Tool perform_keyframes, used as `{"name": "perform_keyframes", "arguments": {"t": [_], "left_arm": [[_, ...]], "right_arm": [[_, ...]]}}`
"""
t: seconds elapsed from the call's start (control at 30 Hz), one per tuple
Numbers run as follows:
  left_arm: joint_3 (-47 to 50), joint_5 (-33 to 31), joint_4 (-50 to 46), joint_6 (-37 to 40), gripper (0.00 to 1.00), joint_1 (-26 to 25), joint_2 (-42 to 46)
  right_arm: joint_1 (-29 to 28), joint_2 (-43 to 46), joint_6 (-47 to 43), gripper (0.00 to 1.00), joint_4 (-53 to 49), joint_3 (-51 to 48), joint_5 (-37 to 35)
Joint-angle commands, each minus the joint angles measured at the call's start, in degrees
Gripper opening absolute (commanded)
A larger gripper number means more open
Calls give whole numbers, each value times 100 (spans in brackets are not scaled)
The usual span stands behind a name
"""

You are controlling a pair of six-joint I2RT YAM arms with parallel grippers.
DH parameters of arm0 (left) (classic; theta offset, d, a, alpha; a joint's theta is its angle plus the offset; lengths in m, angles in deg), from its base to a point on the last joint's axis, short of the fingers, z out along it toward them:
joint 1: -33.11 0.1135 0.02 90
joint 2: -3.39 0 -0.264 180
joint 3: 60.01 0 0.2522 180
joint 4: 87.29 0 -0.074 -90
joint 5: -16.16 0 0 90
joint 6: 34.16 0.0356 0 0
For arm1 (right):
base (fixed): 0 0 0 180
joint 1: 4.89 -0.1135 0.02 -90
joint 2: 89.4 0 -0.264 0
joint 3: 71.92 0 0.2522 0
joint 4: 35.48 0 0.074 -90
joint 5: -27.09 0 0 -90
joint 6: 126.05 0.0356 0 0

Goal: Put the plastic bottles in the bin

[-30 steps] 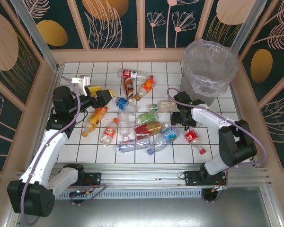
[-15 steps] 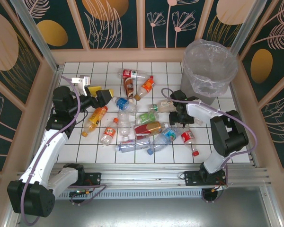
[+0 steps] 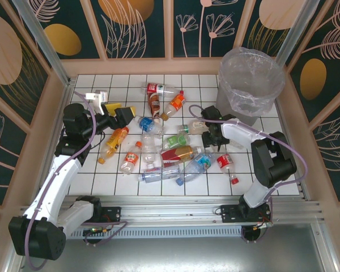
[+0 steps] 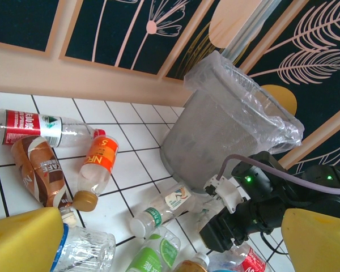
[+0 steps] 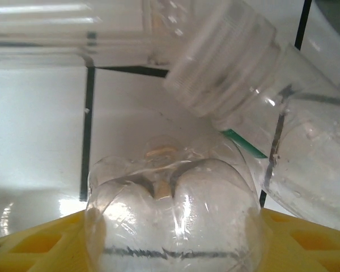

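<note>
Plastic bottles [image 3: 178,153] are scattered across the middle of the bench [image 3: 102,181], roughly 12 of them. Bin [image 3: 246,102] stands upright at the far right corner, just behind the pile's right edge. Your right pincer [image 3: 208,131] is down at the bench with the base of 1 clear bottle [image 5: 173,226] between its yellow fingers [image 5: 34,243]. Can't tell if it's clamped or just straddling. Left pincer [image 3: 123,113] is wide, holding nothing, above the pile's left side.
</note>
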Motion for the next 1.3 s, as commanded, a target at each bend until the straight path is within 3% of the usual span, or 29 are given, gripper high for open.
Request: {"name": "perform_keyframes", "arguments": {"t": [0.0,0.3,0.67,1.03,1.27], "left_arm": [[-61,-3,23,50,99,-27,26],[-86,15,36,41,99,-28,0],[-78,36,71,50,99,-27,-37],[0,83,228,42,99,-27,-53],[40,98,264,67,99,-25,-79]], "right_arm": [[-136,19,-175,64,-54,315,-294],[-347,382,-177,63,-377,1014,-427],[-503,989,-341,63,-498,2659,-101],[-482,1085,-747,63,337,4213,-18],[8,1070,-828,63,1227,4577,-196]]}}
